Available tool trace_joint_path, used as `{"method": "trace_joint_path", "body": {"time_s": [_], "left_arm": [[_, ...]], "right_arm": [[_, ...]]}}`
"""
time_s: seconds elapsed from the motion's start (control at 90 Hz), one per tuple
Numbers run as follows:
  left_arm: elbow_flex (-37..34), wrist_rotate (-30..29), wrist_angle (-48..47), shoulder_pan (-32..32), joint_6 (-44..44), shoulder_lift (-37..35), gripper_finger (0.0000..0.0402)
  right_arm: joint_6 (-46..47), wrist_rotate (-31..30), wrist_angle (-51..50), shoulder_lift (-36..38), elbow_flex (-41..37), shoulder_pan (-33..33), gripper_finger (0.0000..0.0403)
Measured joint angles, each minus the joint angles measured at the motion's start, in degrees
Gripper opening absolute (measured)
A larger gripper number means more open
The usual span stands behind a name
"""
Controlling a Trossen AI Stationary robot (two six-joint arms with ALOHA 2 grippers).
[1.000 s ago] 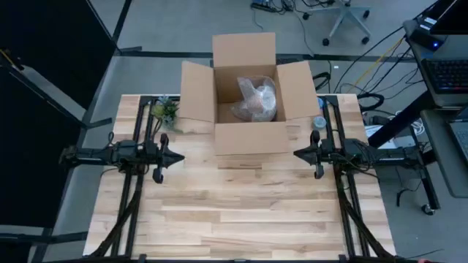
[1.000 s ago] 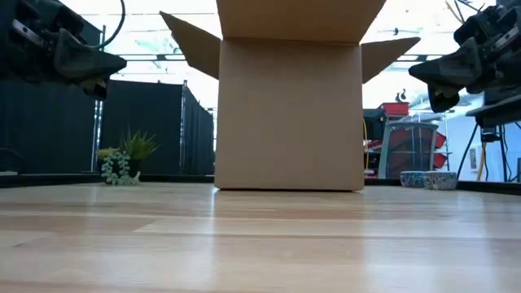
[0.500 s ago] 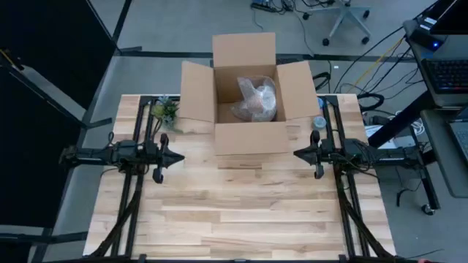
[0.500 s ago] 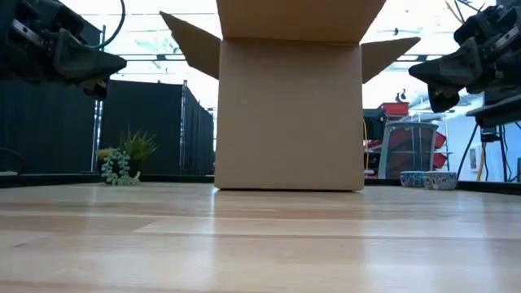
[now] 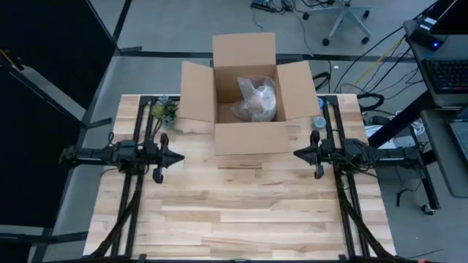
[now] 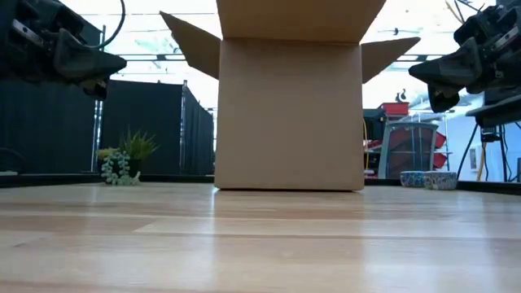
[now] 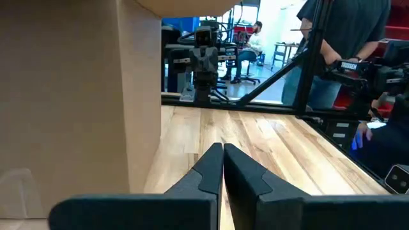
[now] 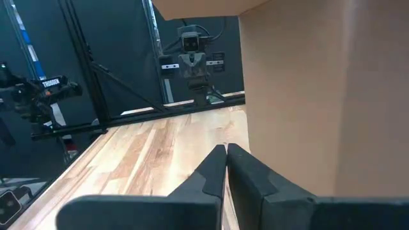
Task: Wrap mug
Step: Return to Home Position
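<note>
Both arms sit clear at the table [image 5: 241, 212] edges, left arm [image 5: 121, 155] and right arm [image 5: 358, 155] flanking the box [image 5: 252, 137]. Jaws are pressed together, empty. Wrapped mug [image 5: 256, 101] lies inside the box; job looks done.

At twelve o'clock on the table [image 5: 241, 212]: cardboard box [image 5: 248, 137], wrapped mug [image 5: 256, 101] inside. At ten o'clock, just beside the box: small plant [image 5: 167, 111]. At two o'clock: bowls [image 6: 429, 179]. At nine and three o'clock, pointing inward: left gripper [image 5: 180, 158] and right gripper [image 5: 295, 154], well apart.
</note>
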State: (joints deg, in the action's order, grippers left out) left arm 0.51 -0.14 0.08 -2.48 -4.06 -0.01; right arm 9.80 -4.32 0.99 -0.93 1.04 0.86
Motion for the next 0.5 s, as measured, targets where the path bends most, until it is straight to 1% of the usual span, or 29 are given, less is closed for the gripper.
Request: {"method": "trace_joint_path", "body": {"time_s": [0.5], "left_arm": [[-0.02, 0.0, 0.0, -0.01, -0.01, 0.0, 0.0]], "right_arm": [[-0.01, 0.0, 0.44, -0.09, 0.02, -0.01, 0.0]]}}
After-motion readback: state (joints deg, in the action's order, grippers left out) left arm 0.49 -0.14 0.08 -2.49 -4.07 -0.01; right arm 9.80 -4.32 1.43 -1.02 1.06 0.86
